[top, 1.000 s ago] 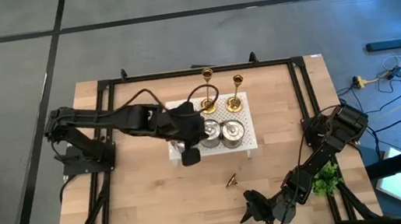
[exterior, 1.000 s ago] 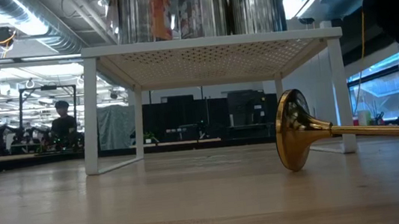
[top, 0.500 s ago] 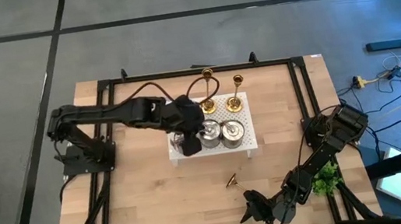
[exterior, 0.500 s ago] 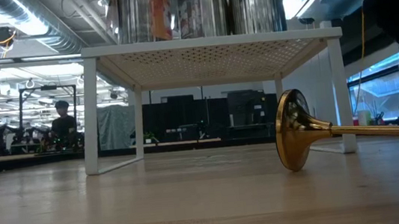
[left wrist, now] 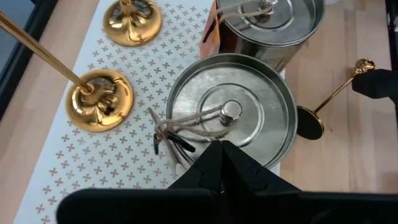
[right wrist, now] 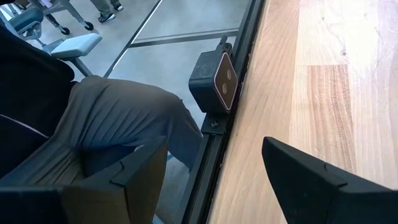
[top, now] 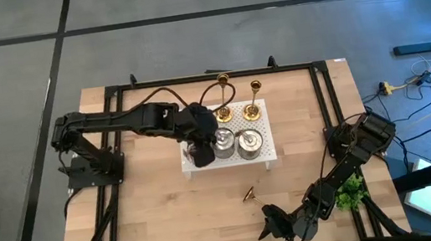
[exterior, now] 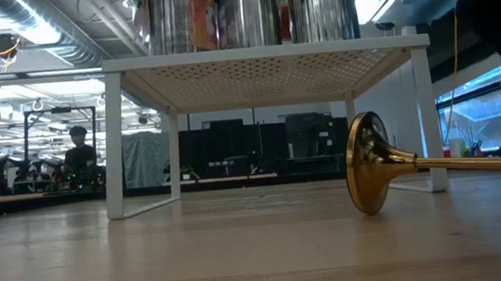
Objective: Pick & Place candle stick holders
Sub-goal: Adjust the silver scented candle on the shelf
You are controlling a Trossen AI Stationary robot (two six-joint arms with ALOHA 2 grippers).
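No writing is legible. At the high view's centre, the left end effector (top: 200,150), fingers together, hovers over the white stand (top: 265,157), which carries three silver holders (left wrist: 231,115) and two upright gold candlesticks (left wrist: 99,99). The low view and the left wrist view show the fallen gold candlestick (exterior: 373,162) clearly. The right end effector (right wrist: 214,165), fingers apart, waits at the worktop (top: 161,213) edge, lower right.
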